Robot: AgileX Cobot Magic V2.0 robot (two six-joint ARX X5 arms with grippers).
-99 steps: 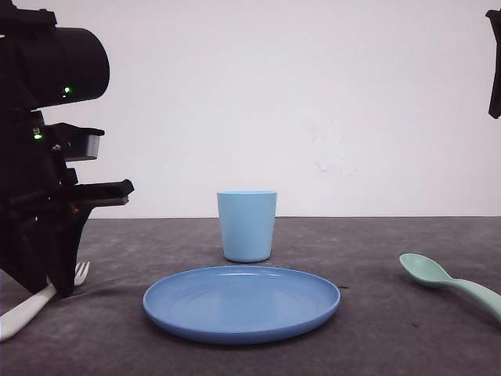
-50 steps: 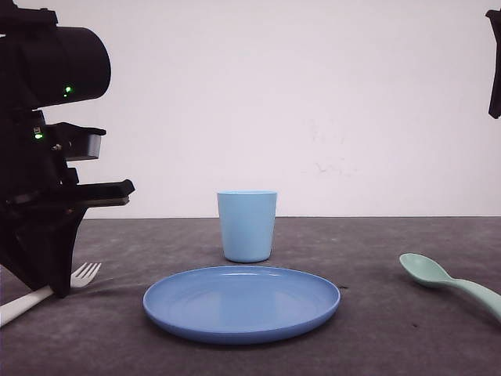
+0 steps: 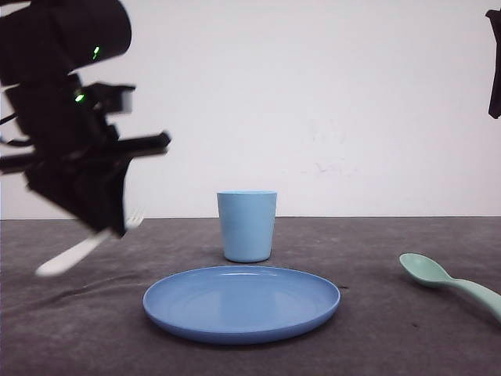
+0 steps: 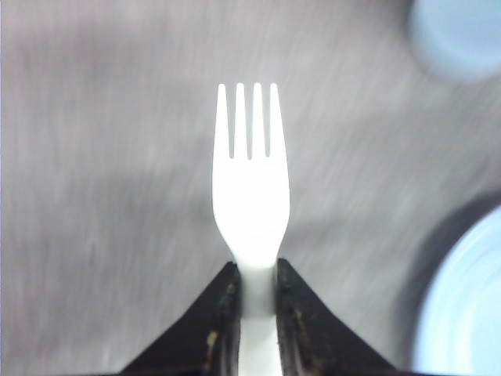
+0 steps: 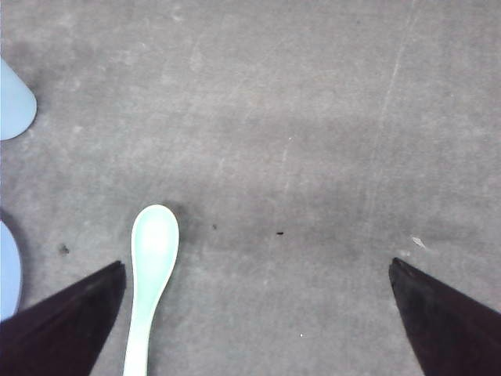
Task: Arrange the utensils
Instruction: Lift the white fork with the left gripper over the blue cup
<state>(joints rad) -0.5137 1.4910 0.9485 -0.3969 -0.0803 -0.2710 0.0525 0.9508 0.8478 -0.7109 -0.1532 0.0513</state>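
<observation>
My left gripper (image 4: 255, 270) is shut on the neck of the white fork (image 4: 250, 180), whose four tines stick out past the fingertips. In the front view that gripper (image 3: 109, 223) hangs in the air at the left with the fork (image 3: 74, 254) tilted, handle low and tines toward the cup. The mint-green spoon (image 3: 446, 280) lies flat on the table at the right. High above the table, my right gripper (image 5: 254, 270) is open, with the spoon (image 5: 150, 266) beside one of its fingertips (image 5: 78, 301).
A round blue plate (image 3: 241, 301) sits at the front centre of the dark grey table (image 3: 376, 329), with a light blue cup (image 3: 246, 225) upright just behind it. Part of the right arm (image 3: 495, 63) shows at the upper right edge.
The left gripper has lifted the fork off the table and swung up and to the right, toward the cup. Spoon, plate, cup and right arm have stayed put.
</observation>
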